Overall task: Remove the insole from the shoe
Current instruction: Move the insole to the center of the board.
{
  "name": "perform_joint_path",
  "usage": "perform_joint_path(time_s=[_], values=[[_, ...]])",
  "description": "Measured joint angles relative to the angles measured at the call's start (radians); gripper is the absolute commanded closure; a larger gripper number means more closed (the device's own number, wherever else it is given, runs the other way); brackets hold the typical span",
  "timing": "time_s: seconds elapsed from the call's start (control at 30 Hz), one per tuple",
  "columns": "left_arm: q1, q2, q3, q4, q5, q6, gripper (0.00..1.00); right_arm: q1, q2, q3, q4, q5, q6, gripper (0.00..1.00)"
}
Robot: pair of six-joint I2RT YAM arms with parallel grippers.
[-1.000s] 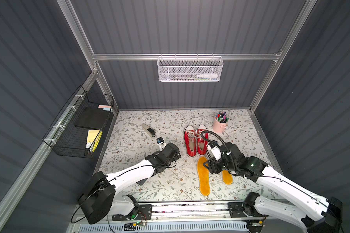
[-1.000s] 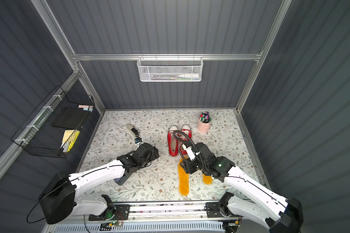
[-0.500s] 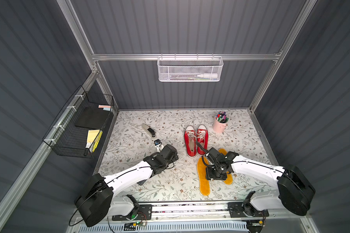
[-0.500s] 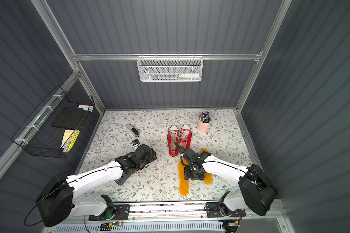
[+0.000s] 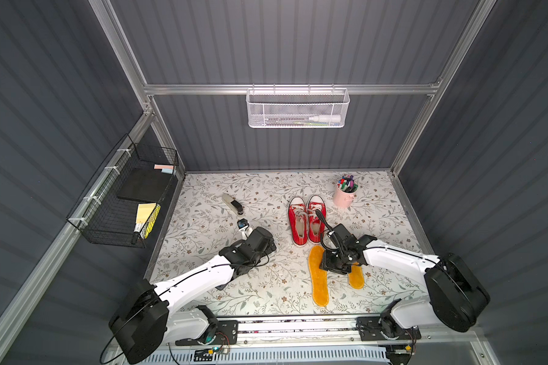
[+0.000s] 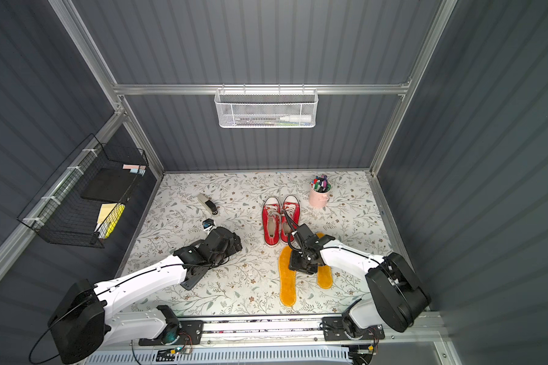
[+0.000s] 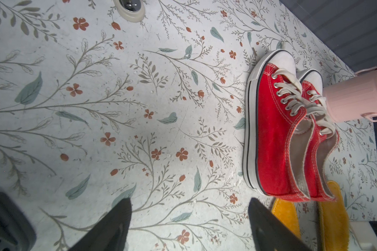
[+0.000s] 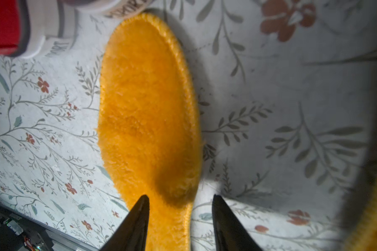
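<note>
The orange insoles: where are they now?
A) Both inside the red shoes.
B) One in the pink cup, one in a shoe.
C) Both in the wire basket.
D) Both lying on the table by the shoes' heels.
D: the fully visible insole and the partly covered insole both lie on the table by the heels of the red shoes.

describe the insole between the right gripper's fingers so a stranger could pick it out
On the floral tabletop, find the pair of red sneakers; two fuzzy orange insoles lie in front of their heels. It is the insole on the robot's left of the two, wholly in view, while its neighbour is half hidden under the right arm.
</note>
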Motion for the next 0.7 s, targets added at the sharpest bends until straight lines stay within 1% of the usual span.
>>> perform_joint_path(time_s=[0.1, 0.13, 0.23, 0.27, 0.3, 0.53, 0.7], values=[[0.000, -0.003, -0.001, 0.000, -0.002, 0.000, 0.14, -0.013, 0.011, -0.003, 0.022, -0.003, 0.004, 0.67], [0.000, -0.006, -0.002, 0.000, -0.003, 0.000, 0.14, -0.018, 0.011, -0.005, 0.030, -0.005, 0.007, 0.72], [0.000, -0.018, -0.004, -0.002, -0.008, 0.000, 0.15, -0.031, 0.010, -0.007, 0.037, -0.008, 0.002, 0.92], [0.001, -0.022, -0.005, -0.003, -0.011, 0.000, 0.15, -0.037, 0.008, -0.009, 0.037, -0.008, -0.002, 0.98], [0.003, -0.026, -0.006, -0.004, -0.012, 0.000, 0.15, -0.045, 0.004, -0.011, 0.034, -0.008, -0.009, 1.00], [0.007, -0.046, -0.015, -0.003, -0.022, 0.000, 0.15, -0.151, -0.068, -0.016, -0.036, -0.010, -0.090, 1.00], [0.013, -0.053, -0.031, -0.010, -0.026, 0.000, 0.16, -0.231, -0.080, 0.000, -0.089, -0.011, -0.148, 1.00]])
